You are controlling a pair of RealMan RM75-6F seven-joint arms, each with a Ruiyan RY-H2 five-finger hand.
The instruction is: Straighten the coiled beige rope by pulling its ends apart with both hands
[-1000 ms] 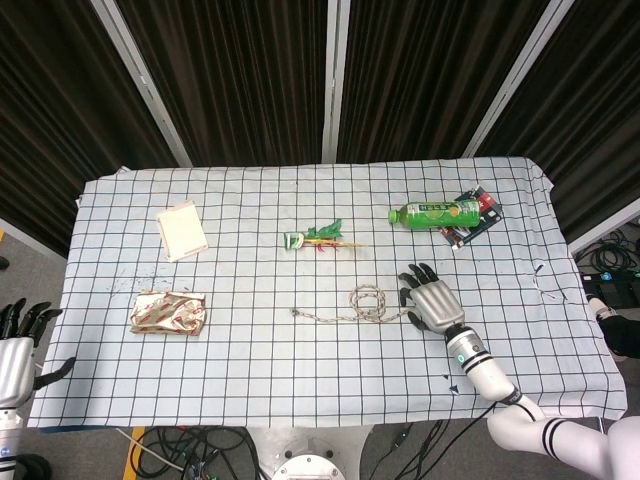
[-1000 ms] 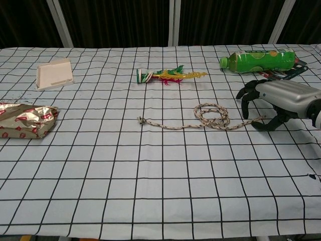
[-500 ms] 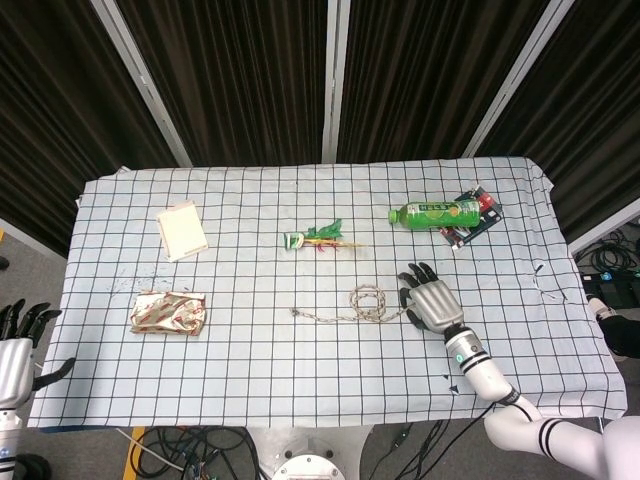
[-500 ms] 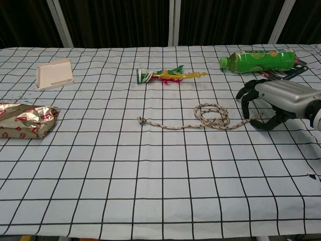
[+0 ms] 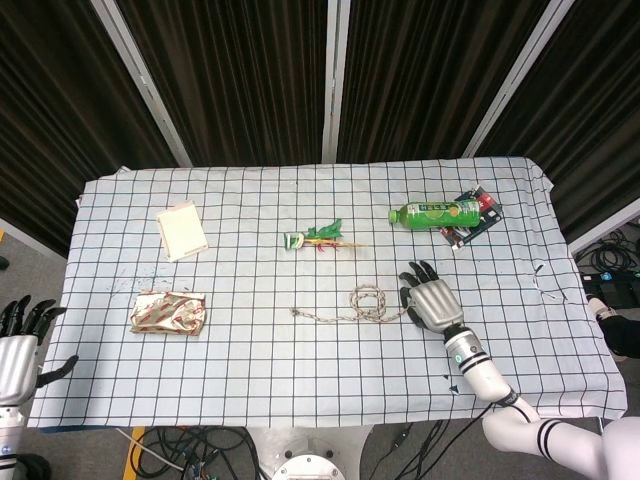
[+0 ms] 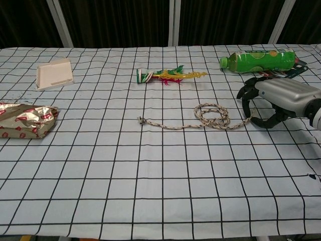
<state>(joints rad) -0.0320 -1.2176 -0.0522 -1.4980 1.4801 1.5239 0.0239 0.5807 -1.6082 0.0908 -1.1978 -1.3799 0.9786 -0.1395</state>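
**Fingers curled right at the rope's end, coil not pulled out**

Fingers point(image 6: 247, 106) of the right hand point(image 6: 273, 100) are hooked down around the right-hand end of the beige braided rope point(image 6: 210, 116), thumb curling in from below. From where I'm standing it looks like they're closing on the tip, but honestly I can't tell if the rope is actually pinched or just sitting between them. Seen from the head camera, that right hand point(image 5: 430, 299) sits palm-down just right of the rope point(image 5: 368, 302).

The rope itself lies near the middle of the desk point(image 6: 150, 191), which has a white cloth with a black grid on it. It has a small loop toward its right side and a straight tail running left to a knotted end.

The left hand point(image 5: 20, 345) is way off at the lower left, off the desk edge, with its fingers spread and nothing in them. Only the head camera catches it.

Other stuff lying around:
- a green plastic bottle point(image 6: 258, 59) on its side at the back right, with a dark packet point(image 5: 473, 216) just beside it
- a green, red and yellow wrapper-like thing point(image 6: 168, 75) behind the rope
- a beige square box point(image 6: 54, 73) back left
- a crumpled gold and red foil packet point(image 6: 25, 120) on the left
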